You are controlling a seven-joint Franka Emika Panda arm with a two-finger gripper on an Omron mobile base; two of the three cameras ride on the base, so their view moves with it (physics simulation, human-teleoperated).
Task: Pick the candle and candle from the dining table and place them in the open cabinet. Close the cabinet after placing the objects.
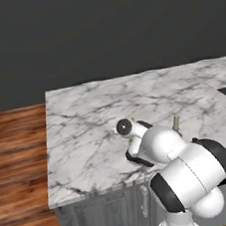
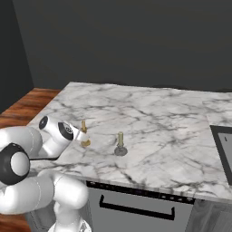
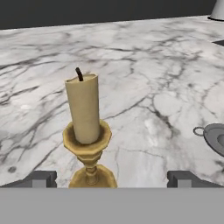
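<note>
The thin yellow taper in its gold candlestick (image 3: 87,131) stands upright on the white marble dining table (image 3: 140,57), close in front of my hand. My gripper (image 3: 114,178) is open, one fingertip on each side of the candlestick's foot and neither touching it. From the right base view, the gripper (image 2: 79,135) sits low at the taper candle (image 2: 84,133). The stubby pale-olive candle on its grey base (image 2: 120,144) stands a short way to the right, also visible past my arm (image 1: 176,123). The cabinet is out of view.
A dark-rimmed grey sink is set into the marble at the far right. The table's near edge (image 2: 136,186) runs just below the candles, with a dark oven handle (image 2: 136,209) under it. Wooden floor (image 1: 16,167) lies to the left.
</note>
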